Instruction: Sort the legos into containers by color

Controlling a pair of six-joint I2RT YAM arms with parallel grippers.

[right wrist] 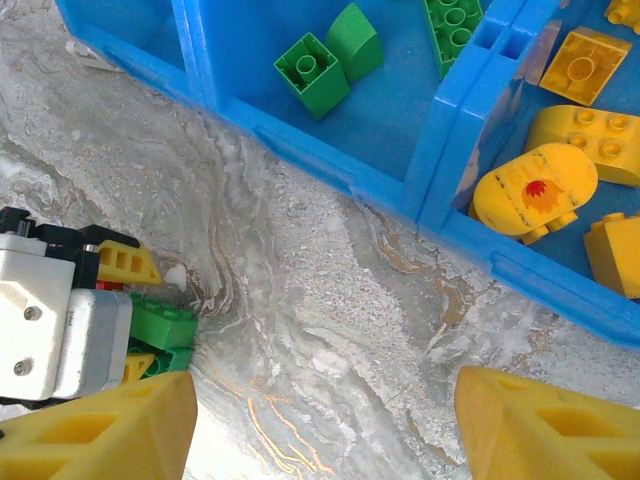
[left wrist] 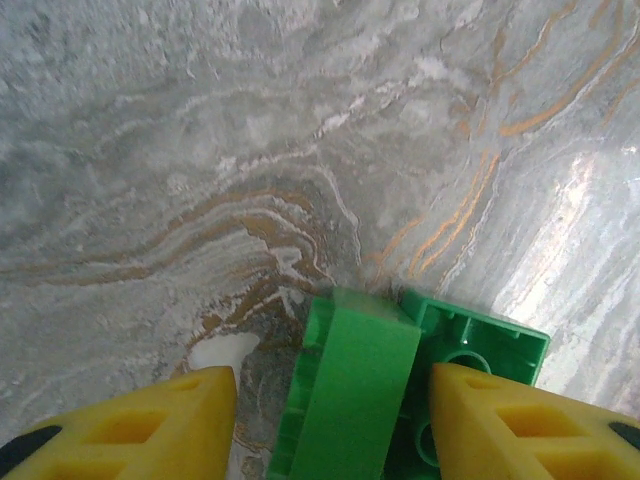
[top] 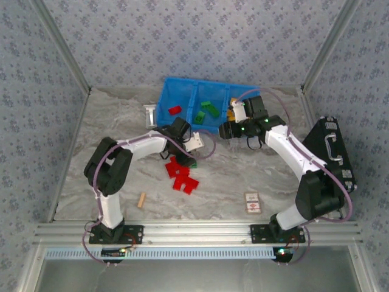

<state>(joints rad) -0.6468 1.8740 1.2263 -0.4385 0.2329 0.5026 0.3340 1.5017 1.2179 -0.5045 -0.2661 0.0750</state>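
**Bricks in the way.** A loose heap of red plastic bricks (top: pixel 180 176) lies on the grey marble-patterned tabletop (top: pixel 255 170), just on the near side of the left gripper (top: pixel 189 159). A tan wooden stick (top: pixel 141 200) rests nearer the left arm's base, and a small red-and-white card (top: pixel 253 204) lies toward the right arm's base. A black hard case with a handle (top: pixel 331 152) stands at the right edge.

At the back, the long bright blue plastic bin (top: pixel 182 91) sits at a slant. One red brick (top: pixel 175 110) lies in its left compartment and sorted green bricks (top: pixel 209 108) in the middle one.

From above, the right arm's wrist covers most of the right compartment. The right wrist camera shows yellow-orange bricks (right wrist: pixel 535 190) there, several cut off by the frame. A small pale object (top: pixel 149 114) just left of the bin is too small to identify.

The left gripper's yellow fingers (left wrist: pixel 130 420) stand apart, astride green plastic bricks (left wrist: pixel 360 390) on the table. One finger meets the green plastic, while a thin gap shows beside the other, so they are not clamped. The frame edge cuts off the bricks' near ends.

The right gripper (right wrist: pixel 328 380) hangs over bare table just before the bin's front wall, its fingers wide apart and holding nothing.
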